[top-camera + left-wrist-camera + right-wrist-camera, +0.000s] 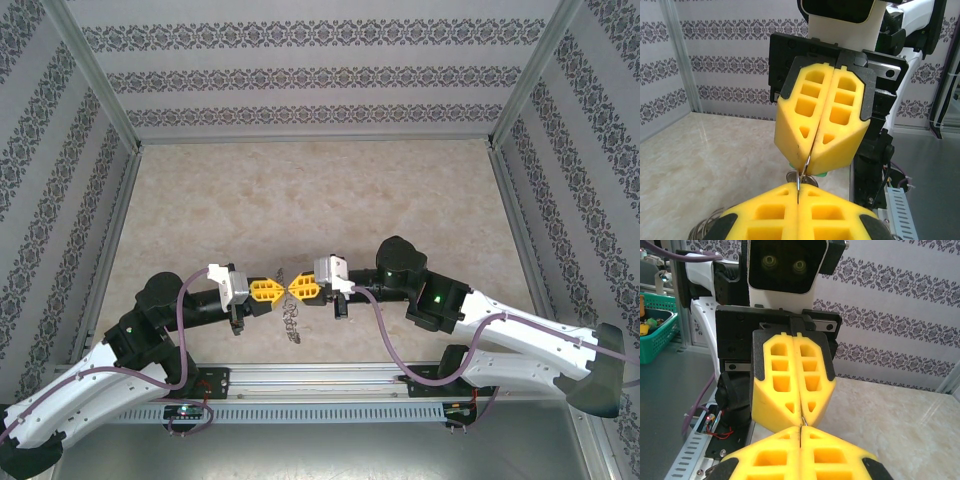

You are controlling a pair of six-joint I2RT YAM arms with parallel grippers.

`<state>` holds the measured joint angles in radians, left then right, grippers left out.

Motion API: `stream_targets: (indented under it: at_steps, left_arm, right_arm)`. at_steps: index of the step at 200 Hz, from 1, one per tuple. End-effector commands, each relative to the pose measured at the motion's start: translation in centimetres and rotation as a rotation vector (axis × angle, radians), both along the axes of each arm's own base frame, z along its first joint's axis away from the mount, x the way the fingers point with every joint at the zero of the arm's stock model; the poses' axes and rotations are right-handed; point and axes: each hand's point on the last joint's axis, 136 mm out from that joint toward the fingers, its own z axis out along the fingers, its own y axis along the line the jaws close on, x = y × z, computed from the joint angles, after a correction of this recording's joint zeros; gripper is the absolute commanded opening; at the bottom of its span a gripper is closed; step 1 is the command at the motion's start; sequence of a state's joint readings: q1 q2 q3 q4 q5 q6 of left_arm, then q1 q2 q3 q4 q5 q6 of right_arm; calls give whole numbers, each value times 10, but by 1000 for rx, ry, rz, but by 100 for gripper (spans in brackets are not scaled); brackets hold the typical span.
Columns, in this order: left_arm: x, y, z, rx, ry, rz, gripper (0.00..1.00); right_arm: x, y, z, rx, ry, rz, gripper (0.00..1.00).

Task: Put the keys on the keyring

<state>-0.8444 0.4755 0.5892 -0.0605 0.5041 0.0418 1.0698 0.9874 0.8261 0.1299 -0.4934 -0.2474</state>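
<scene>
— Keyring: where does it sit?
— Between the two sets of tips, which meet nose to nose over the table. Its thin wire runs from one seam to the other, and the rest of the loop hangs below.
— And the jaws?
— The left gripper is clenched on the wire. The right gripper pinches it from the opposite side.
— The keys?
— On the wire, touching the right gripper's tips, with the green tag just beside them.
</scene>
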Motion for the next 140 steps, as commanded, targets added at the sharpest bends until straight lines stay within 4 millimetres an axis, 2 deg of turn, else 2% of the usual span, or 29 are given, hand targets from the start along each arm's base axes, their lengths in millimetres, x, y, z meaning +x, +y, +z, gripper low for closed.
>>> stream_targets:
  at_steps: [1,140]
  left_arm:
    - [-5,0,22,-47,-53,-17,0]
    - [-5,0,30,-64,-45,-20,0]
  right_arm:
    - [-14,8,8,9,-27,66,0]
    - [-24,4,-9,-52,-84,105,0]
